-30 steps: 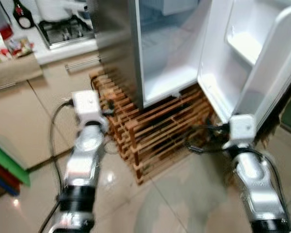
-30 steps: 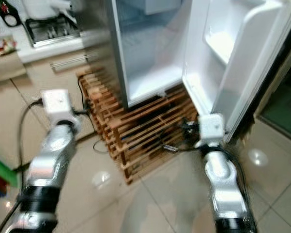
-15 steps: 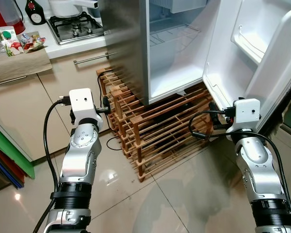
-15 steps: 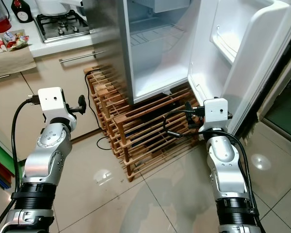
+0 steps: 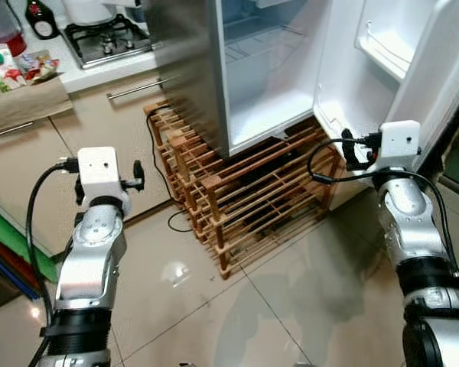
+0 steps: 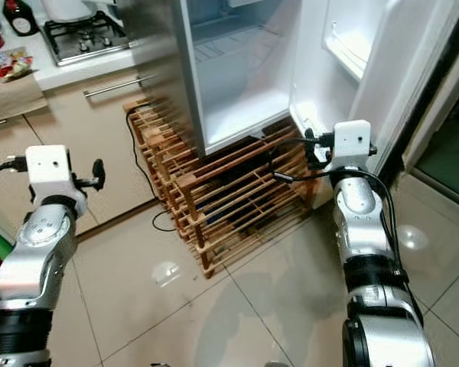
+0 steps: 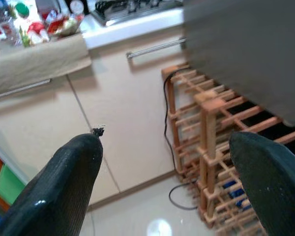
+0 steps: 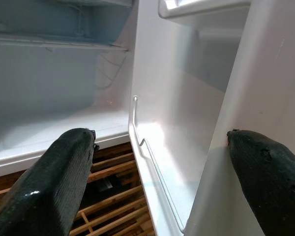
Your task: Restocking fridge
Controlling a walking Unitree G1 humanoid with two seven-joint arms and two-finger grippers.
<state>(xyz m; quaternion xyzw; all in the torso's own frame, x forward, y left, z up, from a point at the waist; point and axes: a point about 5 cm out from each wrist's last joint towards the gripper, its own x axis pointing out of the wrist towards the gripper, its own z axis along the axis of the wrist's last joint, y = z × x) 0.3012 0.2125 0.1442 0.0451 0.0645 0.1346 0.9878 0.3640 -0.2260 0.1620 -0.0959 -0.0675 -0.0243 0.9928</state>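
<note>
Since half a second ago, right gripper [image 8: 152, 162] has moved level beside the fridge door [image 5: 344, 99], jaws released; left gripper [image 7: 162, 172] likewise released; rigid, smooth door, best held by its edge.

Glossy beige floor tiles [image 5: 291, 306] reflect ceiling light. Beige base cabinets [image 5: 99, 126] with a long metal bar handle [image 5: 138, 89] stand under a white countertop [image 5: 107, 69] holding a steel gas hob [image 5: 107, 38]. A slatted wooden rack [image 5: 252, 191] sits on the floor beside them.

Evenly bright indoors; ceiling-light glare on glossy floor tiles [image 5: 174, 273] around 7 o'clock; slightly soft focus; wrist-view fingers [image 7: 64, 182] blurred.
</note>
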